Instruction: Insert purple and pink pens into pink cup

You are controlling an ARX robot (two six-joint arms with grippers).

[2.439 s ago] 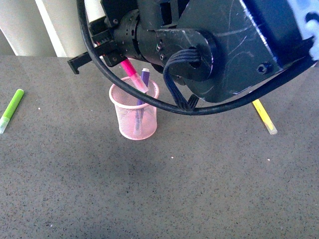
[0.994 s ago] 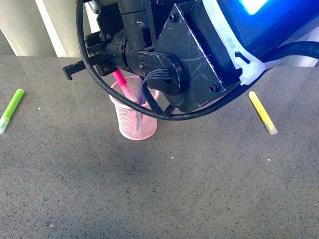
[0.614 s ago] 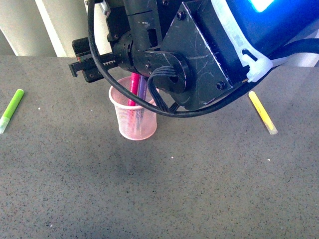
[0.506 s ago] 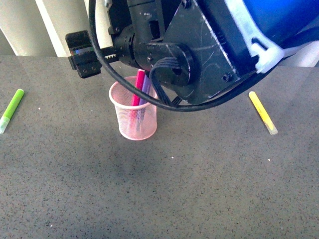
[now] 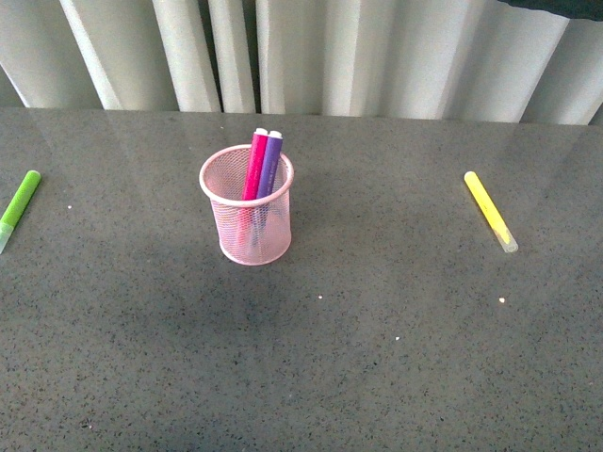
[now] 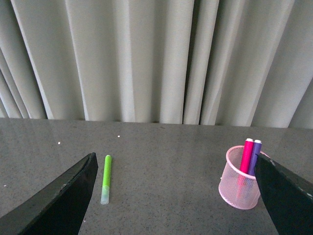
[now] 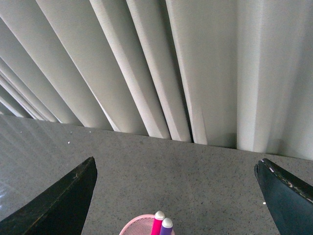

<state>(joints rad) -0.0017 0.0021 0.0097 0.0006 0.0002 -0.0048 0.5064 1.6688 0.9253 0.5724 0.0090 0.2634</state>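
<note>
The near part of the grey table (image 5: 311,377) is bare of any item. Toward 11 o'clock of the front view's centre, the pink cup (image 5: 247,217) is seen upright. The pink pen (image 5: 255,166) and the purple pen (image 5: 269,166) stand inside it, side by side and touching, leaning against the far rim with their white tips above it. Both insertions are judged complete.

Only part of an arm is visible in the front view, at the top right. In the left wrist view the left gripper (image 6: 176,196) is held with jaws spread wide and nothing between them. The right gripper (image 7: 176,196) is likewise released and empty, positioned above the cup.

For the step in hand, a clean retreat is advised: each arm is to be lifted straight up before any sideways travel, so that the projecting pen tips and the light mesh cup are not clipped or tipped.

The lime-green marker (image 5: 19,209) lies at 9 o'clock by the table's left edge; the yellow marker (image 5: 490,211) lies at 3 o'clock, well apart from the cup. Curtains (image 5: 330,56) close off the far edge at 12 o'clock.
</note>
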